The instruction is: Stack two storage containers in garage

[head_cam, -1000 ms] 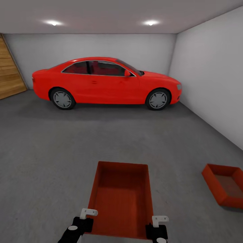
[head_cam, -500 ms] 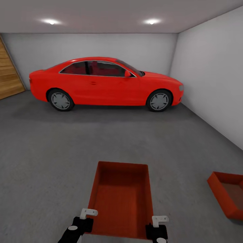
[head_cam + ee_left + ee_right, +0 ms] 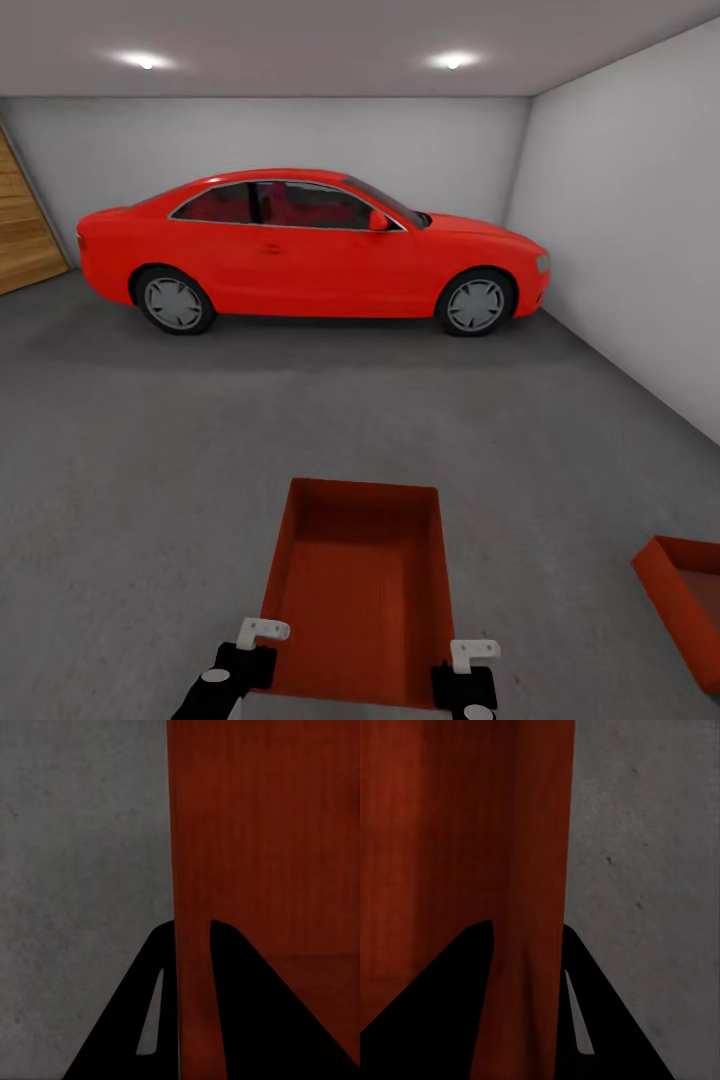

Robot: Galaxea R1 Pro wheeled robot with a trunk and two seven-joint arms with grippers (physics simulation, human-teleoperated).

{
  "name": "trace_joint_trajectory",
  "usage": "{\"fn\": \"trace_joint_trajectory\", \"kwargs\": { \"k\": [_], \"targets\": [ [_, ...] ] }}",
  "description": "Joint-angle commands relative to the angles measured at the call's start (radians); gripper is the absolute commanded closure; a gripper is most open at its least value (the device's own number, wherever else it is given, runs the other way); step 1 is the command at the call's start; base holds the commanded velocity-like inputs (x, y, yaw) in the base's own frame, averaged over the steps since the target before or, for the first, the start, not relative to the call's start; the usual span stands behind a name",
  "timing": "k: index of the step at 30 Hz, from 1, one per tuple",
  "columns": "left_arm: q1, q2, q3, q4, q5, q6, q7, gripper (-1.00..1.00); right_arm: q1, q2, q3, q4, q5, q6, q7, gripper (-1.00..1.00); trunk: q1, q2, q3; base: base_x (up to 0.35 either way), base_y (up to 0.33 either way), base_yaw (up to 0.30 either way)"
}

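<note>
Storage container [image 3: 355, 590] carried into the garage — both claws clamped on its side walls.
My left claw [image 3: 193, 934] and right claw [image 3: 526, 934] hold it above the floor [image 3: 150, 480]; next I turn toward the other container [image 3: 690, 610] — low at my right — and stack.

The floor [image 3: 300, 420] looks like matt, mottled grey concrete. The held storage container [image 3: 360, 590] at 6 o'clock has a matt orange-red, plastic-like surface with fine ribbing. The car [image 3: 310, 250] is glossy; the door [image 3: 25, 230] at 9 o'clock, planked wood
</note>
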Motion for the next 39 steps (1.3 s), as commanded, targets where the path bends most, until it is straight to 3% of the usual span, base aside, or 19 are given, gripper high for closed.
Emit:
{"fn": "trace_joint_trajectory", "kwargs": {
  "k": [1, 34, 39],
  "targets": [
    [0.0, 0.006, -0.016, 0.053, -0.001, 0.005, -0.021, 1.0, -0.007, -0.025, -0.002, -0.002, 0.003, -0.004, -0.004, 1.0, 0.001, -0.001, -0.001, 0.322, 0.0, 0.0],
    [0.0, 0.006, -0.016, 0.053, -0.001, 0.009, -0.022, 1.0, -0.007, -0.025, -0.002, -0.002, 0.003, -0.004, -0.004, 1.0, 0.001, -0.001, -0.001, 0.32, 0.0, 0.0],
    [0.0, 0.006, -0.016, 0.053, -0.001, 0.008, -0.021, 1.0, -0.007, -0.025, -0.002, -0.003, 0.003, -0.004, -0.004, 1.0, 0.001, -0.001, -0.001, 0.057, 0.0, 0.0]
  ]
}}
